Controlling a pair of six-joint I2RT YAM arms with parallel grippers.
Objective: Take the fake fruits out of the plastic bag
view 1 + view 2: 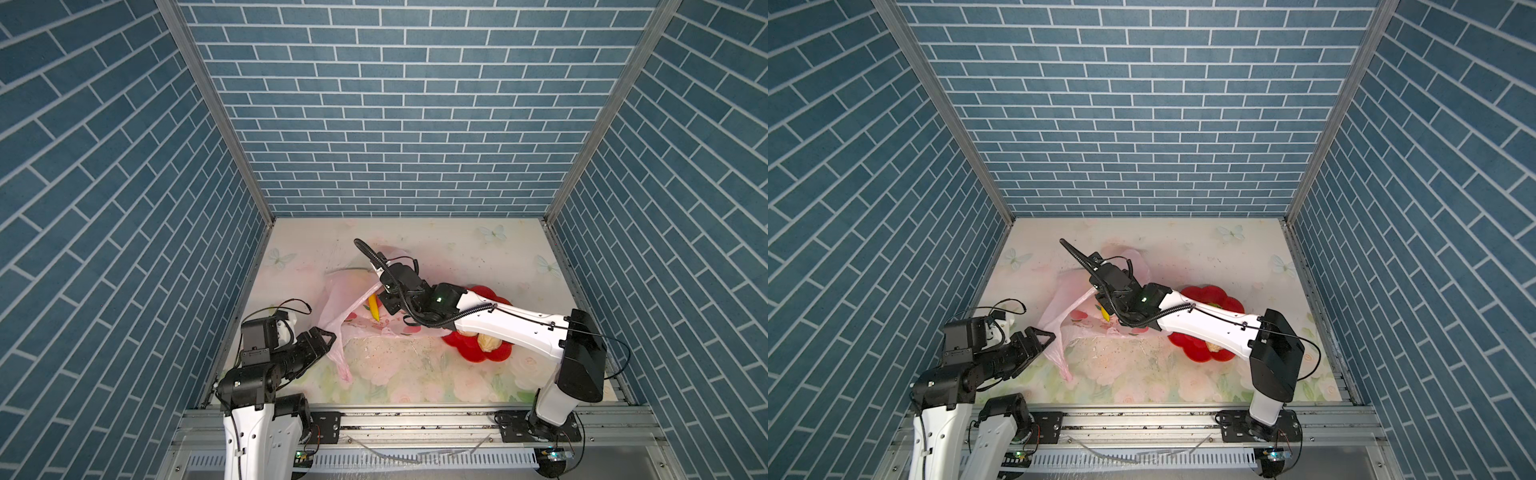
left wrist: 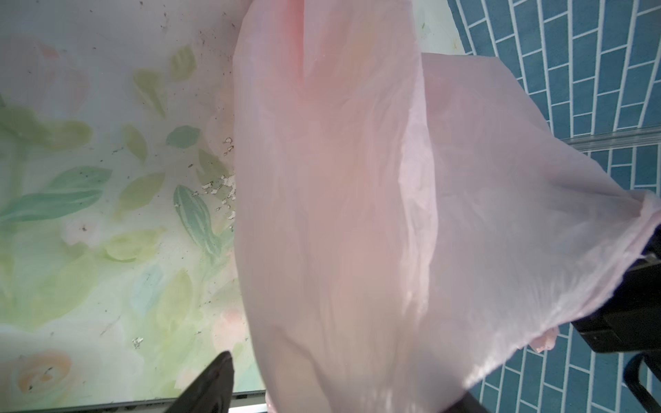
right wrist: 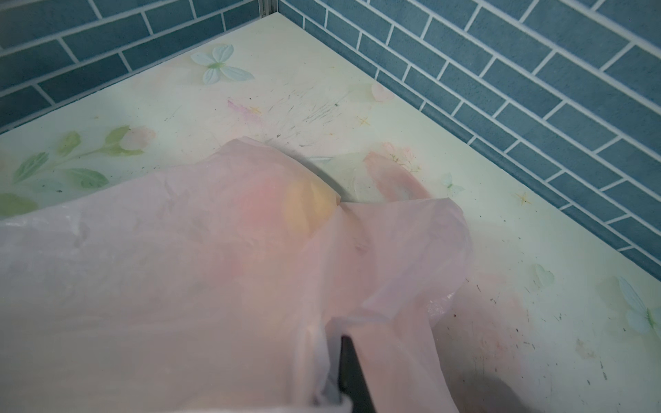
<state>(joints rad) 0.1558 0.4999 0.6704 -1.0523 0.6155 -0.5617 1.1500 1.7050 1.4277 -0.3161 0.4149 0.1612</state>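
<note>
plastic bag (image 1: 345, 309) left of worktop (image 1: 457, 249) centre, film hanging between wide-open left jaws by the left edge; right jaws closed on its upper film | top views only: yellow banana (image 1: 375, 311) at bag mouth, cream ball (image 1: 489, 343) on red plate (image 1: 498, 355) | bare worktop along far edge

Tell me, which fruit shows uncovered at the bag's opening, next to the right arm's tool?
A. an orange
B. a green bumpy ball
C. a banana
C: in a top view a long yellow banana lies at the opening of the pink bag, beside the right tool, which pinches the film and holds it up.
</note>
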